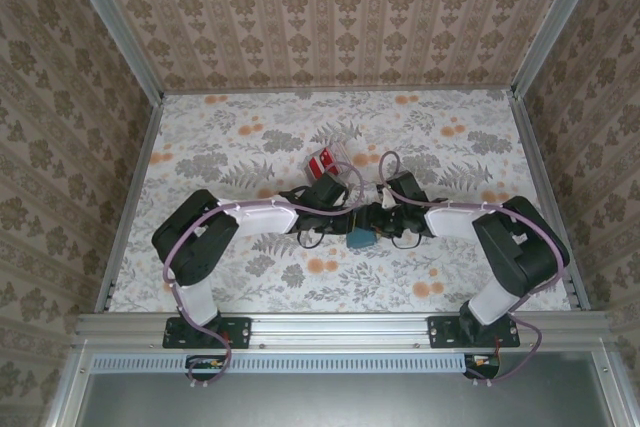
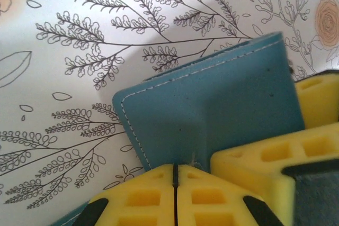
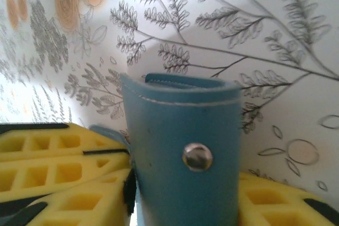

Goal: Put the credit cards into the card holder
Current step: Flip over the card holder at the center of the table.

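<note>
I count one card holder, teal, with a single metal snap on it. Just beyond the card holder lies one small stack of credit cards, red and white; I can't tell how many cards are in it. Two arms reach the card holder, left arm and right arm, so there are two grippers: left gripper and right gripper.

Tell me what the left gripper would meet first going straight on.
The left gripper is shut on the card holder, which lies in its line. Past it comes probably the floral tablecloth.
</note>
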Robot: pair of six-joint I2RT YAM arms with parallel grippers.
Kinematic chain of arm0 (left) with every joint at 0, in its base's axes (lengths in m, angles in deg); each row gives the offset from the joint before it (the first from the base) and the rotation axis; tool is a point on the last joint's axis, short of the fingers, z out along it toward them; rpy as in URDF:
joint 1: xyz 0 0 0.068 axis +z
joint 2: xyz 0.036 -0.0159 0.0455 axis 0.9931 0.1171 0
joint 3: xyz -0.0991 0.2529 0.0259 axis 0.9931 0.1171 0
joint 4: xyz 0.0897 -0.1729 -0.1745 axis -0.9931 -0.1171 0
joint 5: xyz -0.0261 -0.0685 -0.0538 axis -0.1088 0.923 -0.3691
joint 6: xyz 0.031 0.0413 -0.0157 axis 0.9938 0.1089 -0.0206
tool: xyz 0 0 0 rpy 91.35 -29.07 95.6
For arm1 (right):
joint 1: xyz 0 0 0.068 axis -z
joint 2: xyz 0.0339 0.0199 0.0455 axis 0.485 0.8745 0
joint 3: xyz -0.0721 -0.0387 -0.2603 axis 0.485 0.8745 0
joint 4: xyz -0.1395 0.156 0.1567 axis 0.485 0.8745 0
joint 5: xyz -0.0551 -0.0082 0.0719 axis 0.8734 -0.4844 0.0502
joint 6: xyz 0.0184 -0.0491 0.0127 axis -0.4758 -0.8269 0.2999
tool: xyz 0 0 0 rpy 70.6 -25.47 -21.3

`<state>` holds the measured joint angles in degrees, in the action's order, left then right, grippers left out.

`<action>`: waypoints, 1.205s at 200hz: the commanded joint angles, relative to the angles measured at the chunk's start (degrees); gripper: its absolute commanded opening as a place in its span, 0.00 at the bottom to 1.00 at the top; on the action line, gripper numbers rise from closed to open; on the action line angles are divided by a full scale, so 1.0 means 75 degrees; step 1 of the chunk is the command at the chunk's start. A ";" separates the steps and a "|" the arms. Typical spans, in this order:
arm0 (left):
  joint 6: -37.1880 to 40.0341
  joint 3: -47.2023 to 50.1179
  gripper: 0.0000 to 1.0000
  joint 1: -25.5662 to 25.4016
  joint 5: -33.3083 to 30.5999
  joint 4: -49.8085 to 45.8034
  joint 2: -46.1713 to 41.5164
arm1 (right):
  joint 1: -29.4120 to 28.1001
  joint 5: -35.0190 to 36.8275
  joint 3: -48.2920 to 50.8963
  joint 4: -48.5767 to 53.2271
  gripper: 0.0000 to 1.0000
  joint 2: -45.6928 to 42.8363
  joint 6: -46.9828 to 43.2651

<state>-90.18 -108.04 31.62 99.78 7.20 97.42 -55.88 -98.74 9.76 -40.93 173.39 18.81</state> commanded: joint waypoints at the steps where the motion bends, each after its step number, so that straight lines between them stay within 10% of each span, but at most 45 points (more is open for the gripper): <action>1: -0.0089 0.0155 0.10 -0.0003 -0.0291 -0.0538 0.0286 | -0.0277 -0.0293 -0.0021 -0.0079 0.31 0.0161 0.0079; 51: -0.0132 0.0604 0.18 0.0023 -0.1181 -0.0552 -0.0540 | -0.0056 0.1135 -0.0391 0.1961 0.22 -0.0908 -0.1096; 156: -0.0334 0.1326 0.21 0.0079 -0.1609 -0.0051 -0.1205 | -0.0302 0.7821 -0.2568 0.6644 0.24 -0.1947 -0.3240; 241: -0.0449 0.1894 0.22 0.0292 -0.1950 0.0081 -0.1888 | -0.1925 0.7582 -0.4176 0.6756 0.31 0.1170 -0.2764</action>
<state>-92.39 -95.16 32.78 87.12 7.46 86.01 -67.77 -42.07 -16.91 7.59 175.73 -3.68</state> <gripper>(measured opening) 0.217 0.297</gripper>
